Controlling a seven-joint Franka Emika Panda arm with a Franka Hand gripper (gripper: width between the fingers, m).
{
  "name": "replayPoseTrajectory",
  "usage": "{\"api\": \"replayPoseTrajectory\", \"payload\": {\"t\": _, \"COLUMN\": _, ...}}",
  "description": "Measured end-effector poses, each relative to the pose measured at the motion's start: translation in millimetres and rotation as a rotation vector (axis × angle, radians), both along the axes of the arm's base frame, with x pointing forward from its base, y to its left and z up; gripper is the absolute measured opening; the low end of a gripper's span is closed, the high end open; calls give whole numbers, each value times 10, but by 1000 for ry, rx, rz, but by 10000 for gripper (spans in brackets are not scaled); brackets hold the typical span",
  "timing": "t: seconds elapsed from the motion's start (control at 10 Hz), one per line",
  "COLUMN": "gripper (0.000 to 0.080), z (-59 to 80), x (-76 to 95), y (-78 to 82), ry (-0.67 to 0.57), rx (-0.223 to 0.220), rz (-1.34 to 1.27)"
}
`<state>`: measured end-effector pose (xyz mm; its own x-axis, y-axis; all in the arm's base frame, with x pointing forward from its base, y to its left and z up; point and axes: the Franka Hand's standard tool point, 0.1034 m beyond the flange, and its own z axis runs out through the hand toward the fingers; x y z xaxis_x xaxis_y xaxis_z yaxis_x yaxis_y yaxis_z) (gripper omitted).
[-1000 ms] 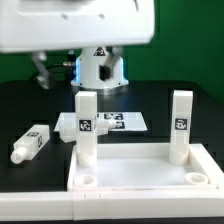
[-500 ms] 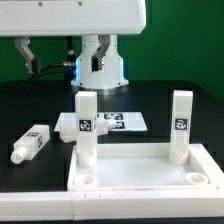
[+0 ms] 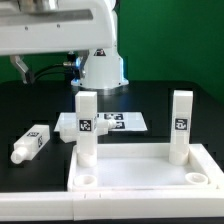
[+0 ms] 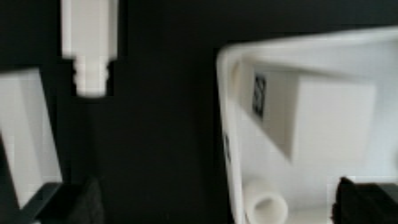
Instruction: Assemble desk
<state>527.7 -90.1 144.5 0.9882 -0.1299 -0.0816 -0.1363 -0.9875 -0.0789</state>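
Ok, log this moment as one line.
hand: open, empty | desk panel: upright legs at far corners, near holes empty | loose leg: lying on table, exterior view's left

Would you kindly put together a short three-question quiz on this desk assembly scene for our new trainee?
1. How many white square-section plastic legs stand upright in the large white rimmed plastic panel?
2. True or false: the arm's two-finger gripper is open and holds nothing.
3. Where does the loose tagged white leg lie? A: inside the panel. B: on the black table, to the exterior view's left of the panel. C: between the gripper's fingers.
Key: 1: two, at the far corners. 2: true. 3: B.
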Motion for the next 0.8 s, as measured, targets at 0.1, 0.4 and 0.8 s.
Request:
{"api": "replayPoseTrajectory", "payload": {"t": 0.1, "gripper": 649, "z": 7, "x": 10, "y": 9, "ry": 0, "rx": 1, "rz": 7}}
{"api": "replayPoseTrajectory", "payload": {"t": 0.4, "gripper": 649, "z": -21, "x": -22, "y": 23, "ry": 7, "rx": 5, "rz": -11}}
{"api": "replayPoseTrajectory", "payload": {"t": 0.8, "gripper": 649, "z": -242, "x": -521, "y": 102, "ry": 87, "rx": 35, "rz": -62}}
